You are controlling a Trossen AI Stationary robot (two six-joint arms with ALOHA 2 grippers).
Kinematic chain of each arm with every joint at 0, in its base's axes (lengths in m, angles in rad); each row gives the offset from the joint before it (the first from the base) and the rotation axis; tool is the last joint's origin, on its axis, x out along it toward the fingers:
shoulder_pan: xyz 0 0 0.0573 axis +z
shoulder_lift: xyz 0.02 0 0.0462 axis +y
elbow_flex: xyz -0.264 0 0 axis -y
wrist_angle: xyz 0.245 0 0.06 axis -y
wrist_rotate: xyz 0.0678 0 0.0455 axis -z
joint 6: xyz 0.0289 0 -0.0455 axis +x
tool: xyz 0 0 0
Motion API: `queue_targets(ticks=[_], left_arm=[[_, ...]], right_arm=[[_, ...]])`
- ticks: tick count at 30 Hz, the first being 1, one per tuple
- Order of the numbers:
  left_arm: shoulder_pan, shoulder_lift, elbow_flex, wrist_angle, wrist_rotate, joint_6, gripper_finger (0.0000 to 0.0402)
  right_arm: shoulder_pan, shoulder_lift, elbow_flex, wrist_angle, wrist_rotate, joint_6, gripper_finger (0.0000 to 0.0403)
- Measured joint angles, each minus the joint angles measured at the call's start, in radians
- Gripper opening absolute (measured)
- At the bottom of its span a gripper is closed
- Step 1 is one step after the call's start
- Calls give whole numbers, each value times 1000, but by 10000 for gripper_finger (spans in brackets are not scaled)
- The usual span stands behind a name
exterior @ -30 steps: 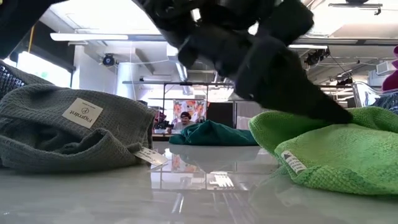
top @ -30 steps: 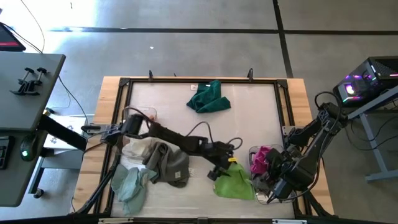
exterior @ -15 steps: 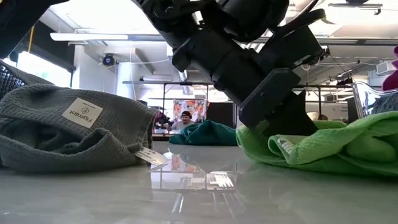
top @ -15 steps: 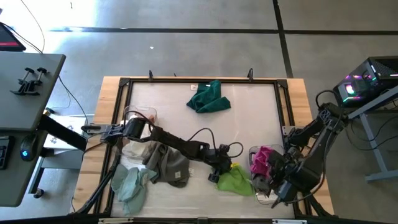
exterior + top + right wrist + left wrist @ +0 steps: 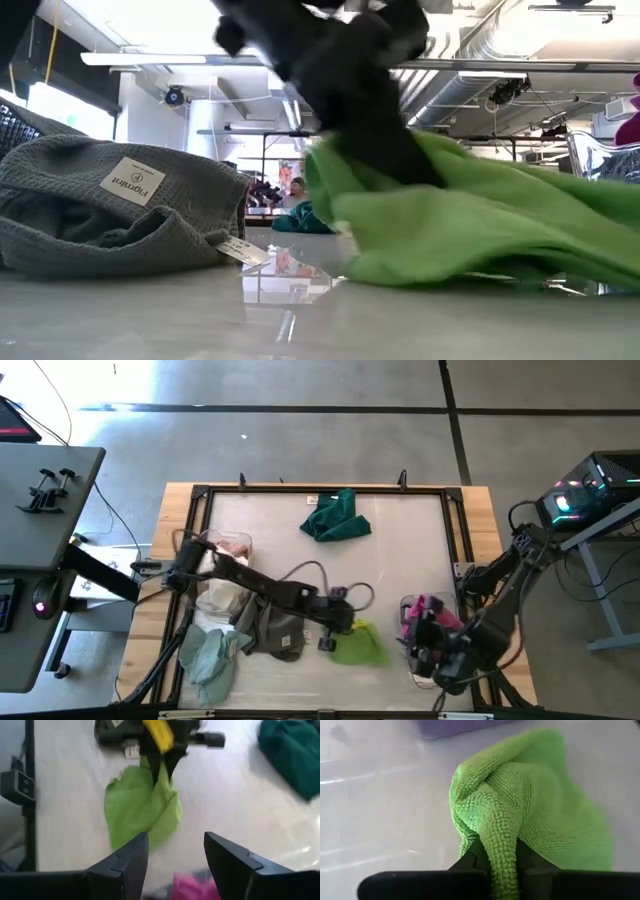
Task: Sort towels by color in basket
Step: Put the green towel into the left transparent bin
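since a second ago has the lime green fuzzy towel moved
Yes. The lime green towel, pinched by the left gripper, slid left toward the grey towel.

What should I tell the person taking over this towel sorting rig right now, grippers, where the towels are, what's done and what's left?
Left gripper: fingers shut on a fold of the lime green towel, low over the table's front middle.
Right gripper: fingers open, empty, moving at the front right, over the magenta towel.
Towels: dark green towel alone at the back middle; grey towel, a white towel and a pale teal towel heaped at the front left.
Done: lime green towel gripped.
Left: carry it to its place, then sort the others; whether any count as sorted is unclear.
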State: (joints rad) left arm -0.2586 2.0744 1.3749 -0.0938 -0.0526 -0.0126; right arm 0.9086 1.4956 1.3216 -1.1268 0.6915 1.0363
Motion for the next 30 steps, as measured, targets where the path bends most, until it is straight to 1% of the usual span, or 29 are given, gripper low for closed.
queue_targets(ticks=[1,5,7,9,11,13,15,16,17,19,22,25,27,30], left_arm=[[-5,-45,-56,31,-20,-27,4],[-43,-225,-270,162,-153,-135,3],[-70,-324,-357,221,-232,-178,2],[-102,-413,-425,238,-331,-214,2],[-135,-495,-470,225,-433,-244,1],[-174,-568,-483,174,-535,-275,1],[-217,-639,-482,93,-625,-315,1],[-240,-672,-476,45,-665,-341,1],[-262,-702,-463,-14,-700,-374,1],[-302,-755,-424,-187,-761,-470,1],[-347,-804,-331,-520,-787,-702,1],[-383,-807,-218,-899,-762,-975,1],[-400,-800,-146,-1142,-723,-1142,1],[-408,-792,-67,-1449,-651,-1357,1]], right_arm=[[-14,0,-24,50,14,-48,190],[-75,0,-124,283,39,-237,190],[-116,1,-184,458,35,-360,190],[-163,1,-254,674,19,-494,190],[-214,1,-324,899,-36,-636,190],[-266,1,-392,1115,-124,-745,190],[-317,1,-448,1284,-196,-818,190],[-338,1,-469,1351,-216,-845,190],[-358,1,-488,1401,-228,-867,190],[-391,1,-514,1471,-234,-902,190],[-429,1,-533,1517,-241,-928,190],[-455,1,-549,1541,-259,-933,190],[-465,1,-561,1560,-277,-933,190],[-466,1,-568,1564,-281,-933,190]])
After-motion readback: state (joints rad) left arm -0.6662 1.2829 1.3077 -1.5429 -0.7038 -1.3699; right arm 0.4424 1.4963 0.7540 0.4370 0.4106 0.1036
